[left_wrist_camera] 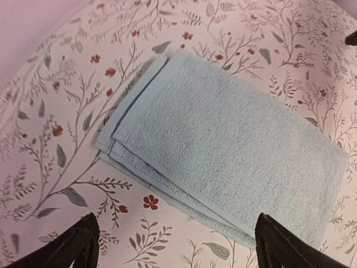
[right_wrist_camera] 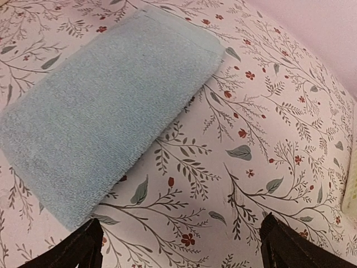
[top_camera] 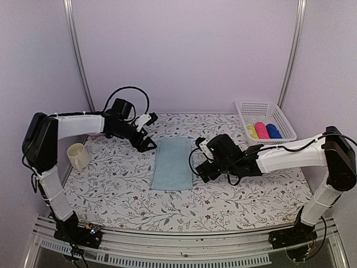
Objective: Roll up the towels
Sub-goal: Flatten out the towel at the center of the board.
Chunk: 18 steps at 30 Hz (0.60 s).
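A pale aqua towel lies folded flat in the middle of the table, its long side running away from the arms. Its layered edges show in the left wrist view, and it fills the upper left of the right wrist view. My left gripper hovers open by the towel's far left corner, with nothing between its fingers. My right gripper stands open just right of the towel, over bare tablecloth. A deep blue roll lies in the basket.
A white mesh basket at the back right holds yellow, pink and blue rolls. A cream cup stands at the left edge. The floral tablecloth covers the table, and walls close in the back and sides.
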Tool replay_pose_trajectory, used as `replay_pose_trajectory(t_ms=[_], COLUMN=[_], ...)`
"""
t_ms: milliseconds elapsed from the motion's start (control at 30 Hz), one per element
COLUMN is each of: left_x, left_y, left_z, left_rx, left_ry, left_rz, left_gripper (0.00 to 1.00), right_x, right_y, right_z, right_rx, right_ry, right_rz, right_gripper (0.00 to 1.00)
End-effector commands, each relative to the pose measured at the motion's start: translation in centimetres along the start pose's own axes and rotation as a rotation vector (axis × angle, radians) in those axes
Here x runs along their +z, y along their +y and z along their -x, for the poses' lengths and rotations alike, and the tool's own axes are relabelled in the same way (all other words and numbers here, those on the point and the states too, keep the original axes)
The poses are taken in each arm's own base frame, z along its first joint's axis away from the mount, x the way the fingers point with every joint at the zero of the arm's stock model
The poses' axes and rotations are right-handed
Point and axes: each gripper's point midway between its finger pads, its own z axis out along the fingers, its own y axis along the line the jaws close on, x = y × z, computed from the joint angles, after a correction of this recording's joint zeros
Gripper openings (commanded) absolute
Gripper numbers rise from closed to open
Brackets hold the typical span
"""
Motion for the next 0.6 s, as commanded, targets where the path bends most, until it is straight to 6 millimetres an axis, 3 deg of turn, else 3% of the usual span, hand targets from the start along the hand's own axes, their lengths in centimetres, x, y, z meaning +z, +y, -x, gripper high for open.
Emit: replay_pose_trajectory(t_ms=[0, 133, 233, 400, 567], left_x=[-6.5, -8.4, -8.3, -7.3, -5.9], left_y=[-2.9, -6.7, -9.7, -12.8, -14.5], left_z=[1.8, -2.3, -6.3, -9.1, -10.2], left_rx=[0.397, 0.672, 0.84, 1.034, 1.13], left_ry=[-0.199, -0.231, -0.219, -0.229, -0.215], left_rz=[0.058, 0.049, 0.033, 0.08, 0.112], left_gripper=[0.97, 0.97, 0.97, 0.88, 0.81], right_x=[-2.9, -3.7, -3.7, -3.8, -4.4], right_y=[2.9, 3.4, 3.3, 3.3, 3.0], right_z=[3.1, 3.1, 2.7, 2.2, 1.9], right_rx=[-0.102, -0.117, -0.107, -0.077, -0.045], right_ry=[-0.159, -0.184, -0.174, -0.16, -0.161], right_rz=[0.223, 0.259, 0.255, 0.263, 0.266], right_gripper=[0.99, 0.99, 0.99, 0.99, 0.99])
